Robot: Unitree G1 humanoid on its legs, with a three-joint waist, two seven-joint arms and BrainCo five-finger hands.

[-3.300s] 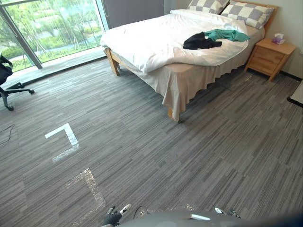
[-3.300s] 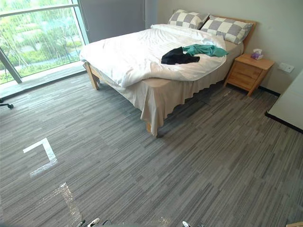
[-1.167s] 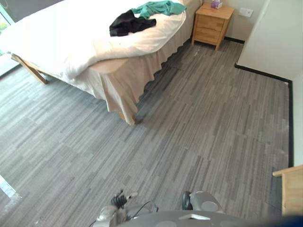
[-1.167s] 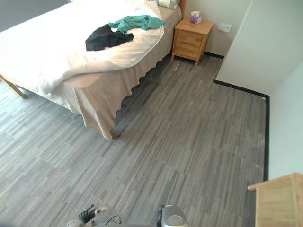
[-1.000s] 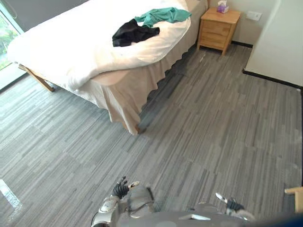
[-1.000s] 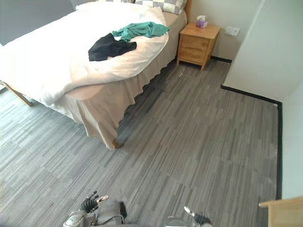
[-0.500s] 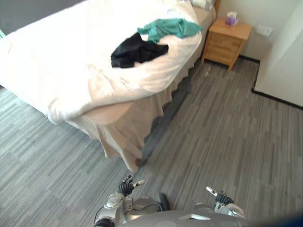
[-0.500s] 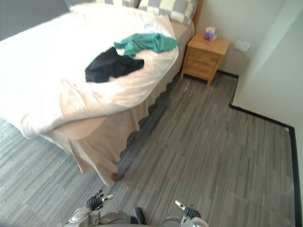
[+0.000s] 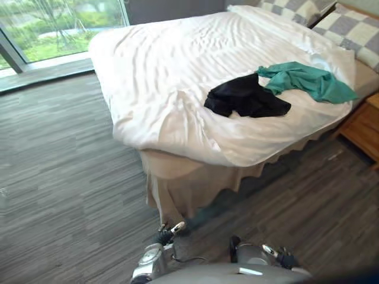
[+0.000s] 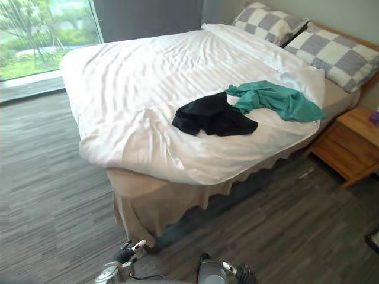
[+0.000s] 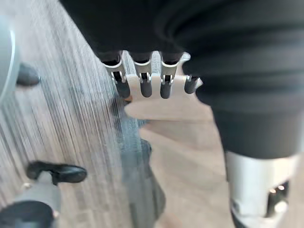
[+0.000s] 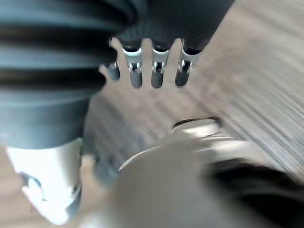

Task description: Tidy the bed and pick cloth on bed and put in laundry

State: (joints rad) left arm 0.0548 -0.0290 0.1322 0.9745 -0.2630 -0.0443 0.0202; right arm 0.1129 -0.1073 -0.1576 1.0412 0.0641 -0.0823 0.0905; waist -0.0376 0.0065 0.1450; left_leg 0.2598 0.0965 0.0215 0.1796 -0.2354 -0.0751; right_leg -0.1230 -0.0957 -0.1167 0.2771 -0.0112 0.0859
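Both hands low, at the 6 o'clock edge of the eye views, well short of the bed (image 9: pixel 190 188).
- Left hand (image 9: pixel 164 235): fingers (image 11: pixel 142 78) spread loose in a row, nothing in them.
- Right hand (image 9: pixel 280 258): fingers (image 12: pixel 156 71) likewise relaxed and empty.

Task items, both on top of the white duvet (image 9: pixel 166 71), toward the near side of the mattress:
- Black cloth (image 9: pixel 246 97): a crumpled heap with its long axis running roughly 9 to 3 o'clock.
- Green cloth (image 9: pixel 307 81): at about 2 o'clock of the black one, its near edge touching or overlapping it. It trails off toward 4 o'clock, close to the checkered pillows (image 10: pixel 308 41).

Key relation: the black cloth lies at about 1 o'clock from the left hand and about 11 o'clock from the right hand. The bed corner and skirt stand between the hands and both cloths. Judgement: the right hand is the nearer one sideways, and clearly so for the green cloth. Neither hand is within reach, so a closer approach along the bedside seems needed first.

Duvet rumpled and hanging unevenly at the near corner; tidying not yet done.
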